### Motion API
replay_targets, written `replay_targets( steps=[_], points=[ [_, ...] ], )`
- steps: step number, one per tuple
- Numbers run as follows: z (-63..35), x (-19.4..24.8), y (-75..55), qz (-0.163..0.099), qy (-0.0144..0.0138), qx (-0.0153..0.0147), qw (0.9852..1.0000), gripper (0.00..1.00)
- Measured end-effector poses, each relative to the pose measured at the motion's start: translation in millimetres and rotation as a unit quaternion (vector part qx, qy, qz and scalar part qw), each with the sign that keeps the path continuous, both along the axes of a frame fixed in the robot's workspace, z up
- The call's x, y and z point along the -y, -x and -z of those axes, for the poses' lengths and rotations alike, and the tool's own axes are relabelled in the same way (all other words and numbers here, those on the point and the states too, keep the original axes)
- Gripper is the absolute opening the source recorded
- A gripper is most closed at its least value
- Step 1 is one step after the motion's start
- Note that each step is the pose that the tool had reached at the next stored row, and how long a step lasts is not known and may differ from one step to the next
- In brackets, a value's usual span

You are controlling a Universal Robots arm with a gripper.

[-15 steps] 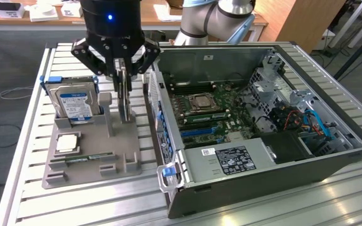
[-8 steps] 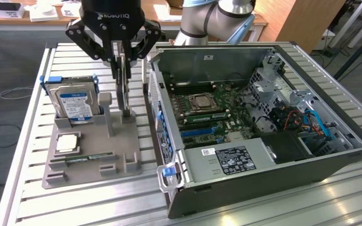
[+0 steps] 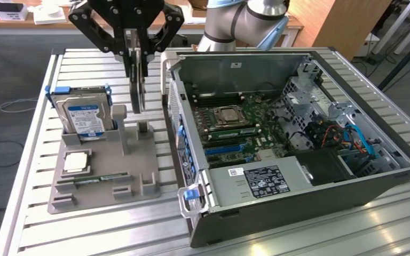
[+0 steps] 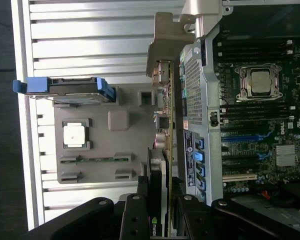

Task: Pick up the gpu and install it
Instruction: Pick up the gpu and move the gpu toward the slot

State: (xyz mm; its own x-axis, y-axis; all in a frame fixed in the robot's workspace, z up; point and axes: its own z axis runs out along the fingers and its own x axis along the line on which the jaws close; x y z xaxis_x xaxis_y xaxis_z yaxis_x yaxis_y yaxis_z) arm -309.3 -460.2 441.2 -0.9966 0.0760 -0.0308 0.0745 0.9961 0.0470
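The gpu (image 3: pixel 138 88) hangs edge-on, a thin dark card held upright above the grey holder tray (image 3: pixel 130 176), close to the outer wall of the open computer case (image 3: pixel 290 176). My gripper (image 3: pixel 136 50) is shut on the card's upper edge. In the wrist view the gpu (image 4: pixel 166 125) runs away from my gripper (image 4: pixel 161 212), with its silver bracket (image 4: pixel 165 45) at the far end and the case wall (image 4: pixel 200 100) right beside it. The card's lower edge is clear of the tray's posts.
On the tray stand a hard drive (image 3: pixel 84 114) in a blue caddy, a CPU (image 3: pixel 75 161) and a RAM stick (image 3: pixel 94 180). Inside the case the motherboard (image 3: pixel 241 128) lies exposed with blue slots (image 3: pixel 226 150). All rest on a slatted metal table (image 3: pixel 84 229).
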Motion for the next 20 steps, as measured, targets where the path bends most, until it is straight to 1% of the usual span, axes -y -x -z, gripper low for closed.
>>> replay_targets(
  steps=[1, 3, 9, 11, 15, 20],
  points=[
    [-2.6, 0.0, 0.0, 0.000, 0.0000, 0.0000, 1.0000, 0.27],
    [-4.6, 0.0, 0.0, 0.000, 0.0000, 0.0001, 1.0000, 0.27],
    [-4.6, 0.0, -0.1, 0.000, 0.0000, 0.0000, 1.0000, 0.27],
    [-4.8, 0.0, -2.0, 0.000, 0.0000, -0.0001, 1.0000, 0.27],
    [-4.7, 0.0, -11.9, 0.000, 0.0000, 0.0000, 1.0000, 0.27],
    [-4.7, -0.1, -29.2, 0.000, 0.0000, 0.0000, 1.0000, 0.27]
  ],
)
